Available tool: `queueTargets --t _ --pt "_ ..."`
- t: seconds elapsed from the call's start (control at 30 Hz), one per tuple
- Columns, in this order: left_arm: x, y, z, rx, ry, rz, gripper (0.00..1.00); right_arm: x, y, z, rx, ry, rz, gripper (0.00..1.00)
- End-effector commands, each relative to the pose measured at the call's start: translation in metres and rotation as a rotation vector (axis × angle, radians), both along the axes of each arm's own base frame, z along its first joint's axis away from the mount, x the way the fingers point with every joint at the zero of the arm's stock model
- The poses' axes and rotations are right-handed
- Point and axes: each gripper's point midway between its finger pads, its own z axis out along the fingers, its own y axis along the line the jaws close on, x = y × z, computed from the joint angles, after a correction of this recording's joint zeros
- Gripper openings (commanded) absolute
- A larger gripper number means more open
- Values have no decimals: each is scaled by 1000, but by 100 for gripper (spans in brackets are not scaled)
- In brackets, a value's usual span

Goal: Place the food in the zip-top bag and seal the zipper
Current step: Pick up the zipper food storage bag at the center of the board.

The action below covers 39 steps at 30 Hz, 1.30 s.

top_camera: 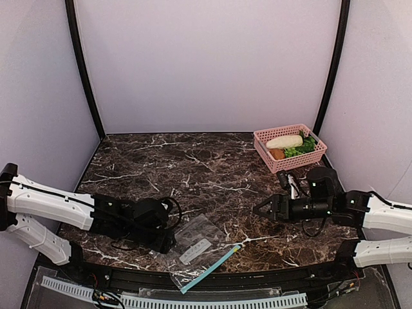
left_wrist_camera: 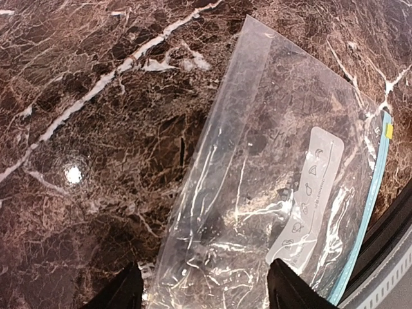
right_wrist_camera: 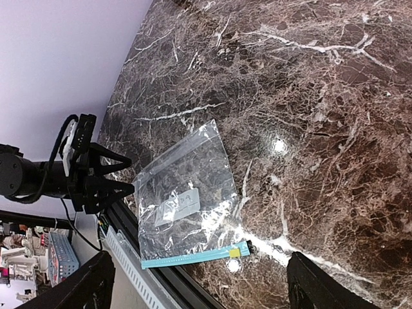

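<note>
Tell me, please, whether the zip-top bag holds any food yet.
Empty. The zip-top bag lies flat, with only the marble table visible through its clear plastic; the food is in the pink basket.

Dark brown marble-patterned table point(top_camera: 193, 167), veined white, across the centre; clear zip-top bag point(top_camera: 193, 248) at lower centre, with teal zipper point(top_camera: 209, 269), small yellow tab point(right_wrist_camera: 235, 253) and white label point(top_camera: 195, 250); pink slotted basket point(top_camera: 297, 161) at upper right, holding cream, orange and green food point(top_camera: 284, 141); white-and-black left arm point(top_camera: 51, 203) at lower left, matching right arm point(top_camera: 386, 219) at lower right; pale lavender walls point(top_camera: 206, 64).
</note>
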Motion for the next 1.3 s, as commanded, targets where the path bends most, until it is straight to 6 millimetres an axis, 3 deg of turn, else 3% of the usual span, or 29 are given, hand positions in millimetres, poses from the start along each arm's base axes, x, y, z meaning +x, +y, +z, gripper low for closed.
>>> queueTargets --t 0.0,0.4,0.8,1.03,1.27 --pt "-2 -8 -3 -78 52 -35 63 -3 3 -2 9 7 8 91" --pt "16 0 -19 -84 93 -7 57 -9 4 -4 8 19 22 91" --pt "21 -15 -31 -66 134 -51 43 -11 6 -4 4 24 31 93" --pt "19 -21 -38 -76 163 -50 29 -12 4 -9 -10 33 29 92" --pt "17 -24 -39 -81 184 -50 7 -12 5 -8 -10 33 29 92"
